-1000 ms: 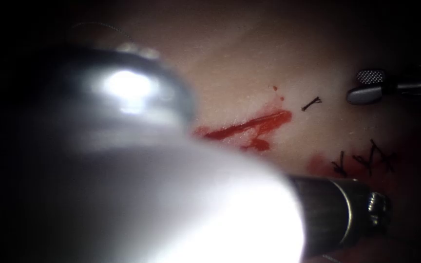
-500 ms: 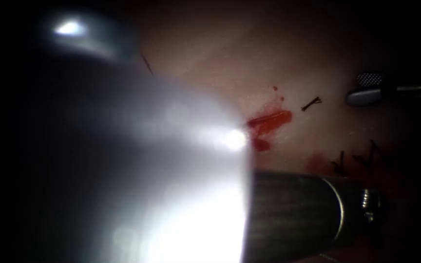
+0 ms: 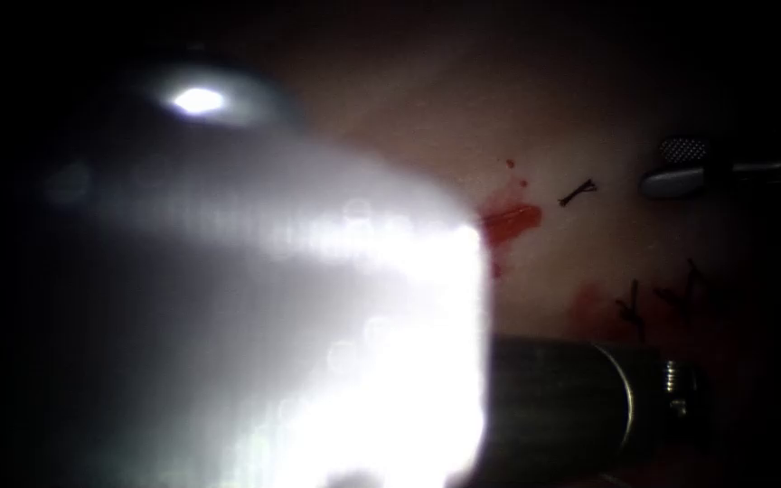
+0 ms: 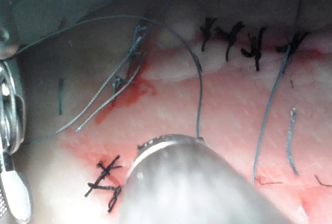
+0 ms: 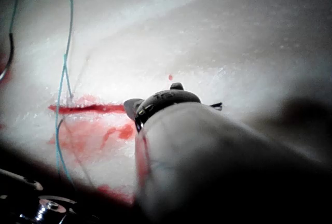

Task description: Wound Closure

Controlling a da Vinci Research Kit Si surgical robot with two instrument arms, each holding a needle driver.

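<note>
— Blocking much of the endoscope view: L tool (image 3: 589,407) shaft. Claw state?
— Can't tell, tip hidden. R claw (image 3: 680,164) spread, holds nothing, right of cut (image 3: 508,220).
— Thread (image 4: 270,105)?
— Loose across tissue (image 4: 228,110), past stitches (image 4: 244,40). Needle: can't tell.

Right tool (image 3: 680,167) jaws parted, left shaft (image 3: 571,407) low
</note>
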